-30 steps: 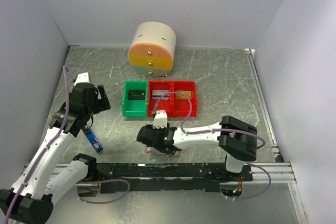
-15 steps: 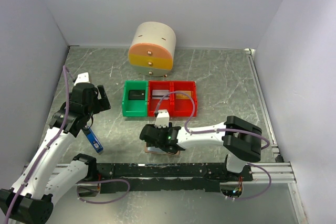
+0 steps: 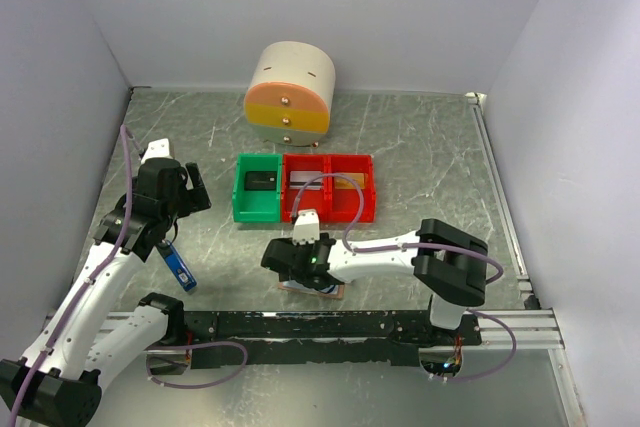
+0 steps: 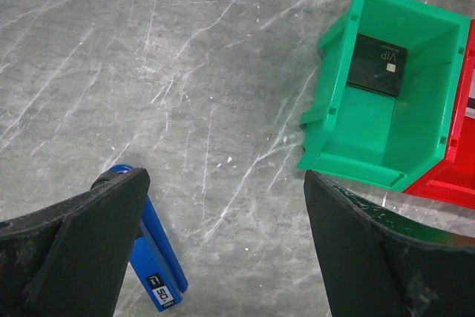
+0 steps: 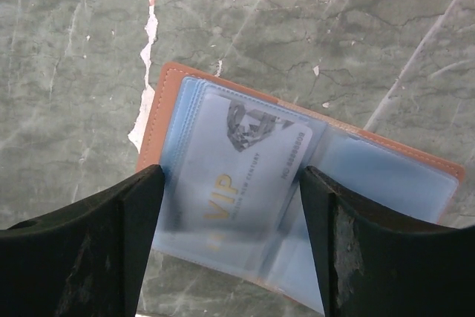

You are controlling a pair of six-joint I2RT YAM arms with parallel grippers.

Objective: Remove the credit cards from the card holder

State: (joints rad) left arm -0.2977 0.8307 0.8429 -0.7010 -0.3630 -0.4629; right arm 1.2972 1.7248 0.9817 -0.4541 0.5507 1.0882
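right gripper [image 5: 231,183]: your jaws stand wide apart over the open holder, one finger on each side of the VIP card. Nothing is pinched between them. Can't tell if the tips touch the holder.
left gripper [image 4: 226,183]: spread wide and empty. It hangs over bare tabletop on the left side, between the blue stick and the green bin.
card holder [image 5: 382,180]: lies open and flat on the tabletop near the front edge, right under your right gripper. It has a tan-brown border and clear pale blue pockets.
credit card [image 5: 237,161]: silvery with "VIP" in gold. It sits in the holder's left pocket under the clear sleeve. Layered sleeve edges show beside it; can't tell if more cards are behind.
green bin [image 4: 349,131]: leftmost in the row of three, touching the red one next to it.
black card [image 4: 378,64]: lies flat on the green bin's floor at its far end, "VIP" printed on it.
red bins [image 3: 328,209]: two of them, joined to the right of the green bin, just behind the holder. Each has something flat inside, too small to tell.
blue stick [image 4: 159,272]: blue-and-black gadget lying on the tabletop, partly hidden by your left gripper's finger.
drawer unit [image 3: 290,97]: round, cream top with yellow and orange drawers, at the back behind the bins.
tabletop [image 3: 430,157]: grey-green marbled surface.
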